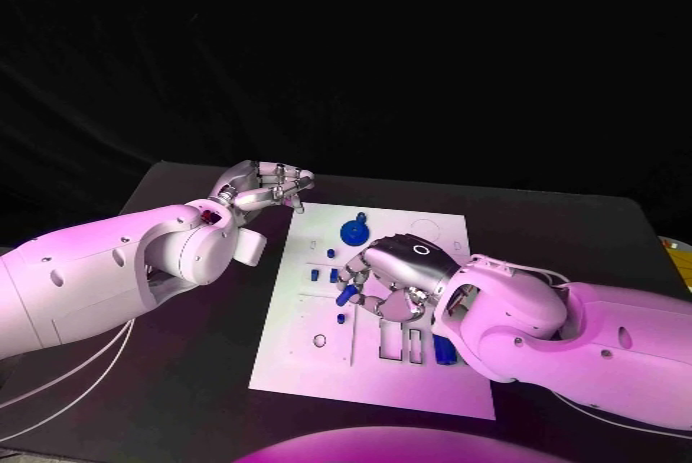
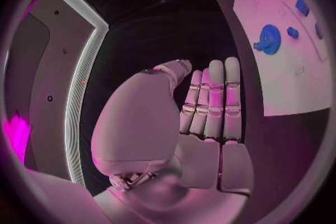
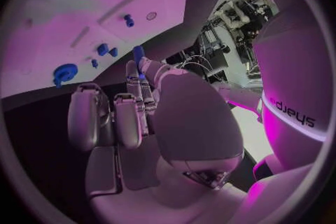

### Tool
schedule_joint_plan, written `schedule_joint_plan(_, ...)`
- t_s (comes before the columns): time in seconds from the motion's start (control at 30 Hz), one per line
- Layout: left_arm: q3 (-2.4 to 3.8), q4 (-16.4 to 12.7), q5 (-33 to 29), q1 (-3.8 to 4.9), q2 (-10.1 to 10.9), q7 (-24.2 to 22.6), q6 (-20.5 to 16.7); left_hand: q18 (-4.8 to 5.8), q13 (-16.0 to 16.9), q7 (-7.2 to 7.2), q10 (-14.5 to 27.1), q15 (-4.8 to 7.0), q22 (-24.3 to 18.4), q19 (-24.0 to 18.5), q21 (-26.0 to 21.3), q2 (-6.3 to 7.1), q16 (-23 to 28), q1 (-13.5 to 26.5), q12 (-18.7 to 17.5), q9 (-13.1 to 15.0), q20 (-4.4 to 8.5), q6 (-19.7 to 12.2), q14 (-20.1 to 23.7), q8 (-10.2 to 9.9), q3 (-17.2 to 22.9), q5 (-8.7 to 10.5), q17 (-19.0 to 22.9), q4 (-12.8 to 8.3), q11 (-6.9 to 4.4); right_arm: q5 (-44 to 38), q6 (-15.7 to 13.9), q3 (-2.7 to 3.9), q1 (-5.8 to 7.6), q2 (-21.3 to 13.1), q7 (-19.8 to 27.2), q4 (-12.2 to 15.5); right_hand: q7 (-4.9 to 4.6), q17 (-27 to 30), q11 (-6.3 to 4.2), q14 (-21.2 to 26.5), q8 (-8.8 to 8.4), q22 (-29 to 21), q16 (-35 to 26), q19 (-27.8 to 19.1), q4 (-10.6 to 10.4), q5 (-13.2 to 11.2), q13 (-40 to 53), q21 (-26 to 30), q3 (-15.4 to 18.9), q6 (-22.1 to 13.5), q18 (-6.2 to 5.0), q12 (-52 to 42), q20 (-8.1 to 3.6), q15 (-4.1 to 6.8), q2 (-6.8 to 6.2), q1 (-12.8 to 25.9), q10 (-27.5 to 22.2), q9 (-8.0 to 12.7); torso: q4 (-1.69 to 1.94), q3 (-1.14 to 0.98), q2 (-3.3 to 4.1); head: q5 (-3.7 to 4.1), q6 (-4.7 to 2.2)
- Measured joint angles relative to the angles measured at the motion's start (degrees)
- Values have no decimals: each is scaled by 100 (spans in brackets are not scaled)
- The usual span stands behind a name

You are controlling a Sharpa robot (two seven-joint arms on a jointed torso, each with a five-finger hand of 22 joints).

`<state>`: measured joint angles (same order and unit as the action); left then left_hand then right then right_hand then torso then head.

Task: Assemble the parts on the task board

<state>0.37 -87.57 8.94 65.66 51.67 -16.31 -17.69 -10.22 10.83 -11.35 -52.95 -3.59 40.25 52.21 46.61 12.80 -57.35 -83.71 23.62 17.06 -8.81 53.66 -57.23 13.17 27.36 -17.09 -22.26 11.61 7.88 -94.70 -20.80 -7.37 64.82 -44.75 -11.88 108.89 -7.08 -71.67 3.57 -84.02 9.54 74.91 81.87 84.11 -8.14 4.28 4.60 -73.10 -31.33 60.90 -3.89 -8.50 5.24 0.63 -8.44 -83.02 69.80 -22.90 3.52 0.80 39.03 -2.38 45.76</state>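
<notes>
The white task board (image 1: 368,368) lies in the middle of the black table. My right hand (image 1: 392,273) hovers over the board's centre and pinches a small blue peg (image 1: 348,294) at its fingertips; the right wrist view shows the peg (image 3: 139,56) sticking out between the fingers. A round blue part (image 1: 356,229) sits near the board's far edge. Two small blue pieces (image 1: 316,274) stand just left of the hand. Another blue piece (image 1: 446,353) lies in a slot beside my right forearm. My left hand (image 1: 268,189) hangs off the board's far left corner, its fingers (image 2: 213,103) straight and holding nothing.
Recessed slots and holes (image 1: 392,343) mark the board's near half. Bare black table (image 1: 195,383) stretches left of the board, with thin cables (image 1: 80,378) trailing under my left arm. A yellow object (image 1: 672,251) sits at the table's right edge.
</notes>
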Motion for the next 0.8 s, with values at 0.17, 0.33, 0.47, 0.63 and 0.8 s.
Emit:
schedule_joint_plan(0.17,0,0,0,-1,-15,3,9,0,0,21,21,0,0,0,0,0,0,0,0,0,0,-21,0,0,0,0,0,0,-21,-30,-10,-26,-168,267,58,-142,-1,0,8,0,0,0,0,0,0,0,-1,0,0,0,-1,0,0,0,-7,7,8,0,2,0,4,-51,27)
schedule_joint_plan(0.33,-1,-6,0,-2,-22,6,18,0,-5,21,21,0,0,0,0,0,0,0,0,0,0,-21,0,0,0,0,0,0,-22,-76,-5,-46,-288,434,100,-267,-1,0,9,0,0,-1,0,0,17,6,0,0,-17,-1,-1,29,0,0,-8,6,8,0,1,4,5,-99,54)
schedule_joint_plan(0.47,-1,-8,0,-2,-27,7,23,0,-5,21,21,0,0,0,0,0,0,0,0,-1,0,-21,0,0,0,0,0,0,-22,-120,22,-68,-354,543,125,-375,-2,0,9,0,0,-1,0,0,23,16,-1,0,-23,-2,-2,30,0,0,-12,2,8,0,-1,4,5,-130,72)
schedule_joint_plan(0.63,-1,-9,0,-2,-29,10,28,0,-4,21,21,0,0,0,0,0,0,0,0,4,0,-21,0,0,0,0,0,0,-22,-186,101,-87,-409,626,135,-478,-3,0,11,0,0,-1,0,0,23,16,-1,0,-23,-3,-3,30,0,0,-26,19,9,0,-3,4,3,-151,91)
schedule_joint_plan(0.8,-1,-10,0,-2,-31,12,32,0,-4,21,42,0,0,0,0,0,0,0,0,4,0,-21,0,0,0,0,0,0,0,-258,184,-98,-449,688,135,-548,-10,0,16,0,0,-1,0,0,23,16,-1,0,-23,-10,-4,30,0,0,-18,42,15,0,-3,4,2,-169,107)
